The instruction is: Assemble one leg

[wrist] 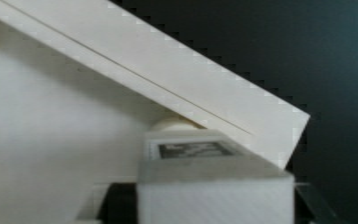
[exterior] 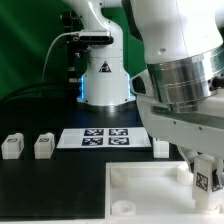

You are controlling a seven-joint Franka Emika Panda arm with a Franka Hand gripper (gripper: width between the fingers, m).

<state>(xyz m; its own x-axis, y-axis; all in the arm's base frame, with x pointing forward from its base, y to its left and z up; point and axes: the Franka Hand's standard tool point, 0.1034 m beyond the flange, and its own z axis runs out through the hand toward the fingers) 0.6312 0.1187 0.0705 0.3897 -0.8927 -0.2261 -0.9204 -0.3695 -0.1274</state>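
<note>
No legible text anywhere (only black-and-white square marker tags (exterior: 93, 140)).

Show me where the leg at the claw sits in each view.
Exterior view: the leg is low on the exterior view's right, in the claw, over the tabletop.
Wrist view: the leg shows its tag between the claw's fingers, by the tabletop's slanted edge.
Shared landmark: the tabletop.

In the exterior view the arm (exterior: 185, 70) hides part of the leg (exterior: 203, 182); the tabletop (exterior: 140, 190) runs off the lower edge; in the wrist view the leg covers part of the tabletop's rim; the hand (wrist: 202, 203) clamping it is dim and cut off.
</note>
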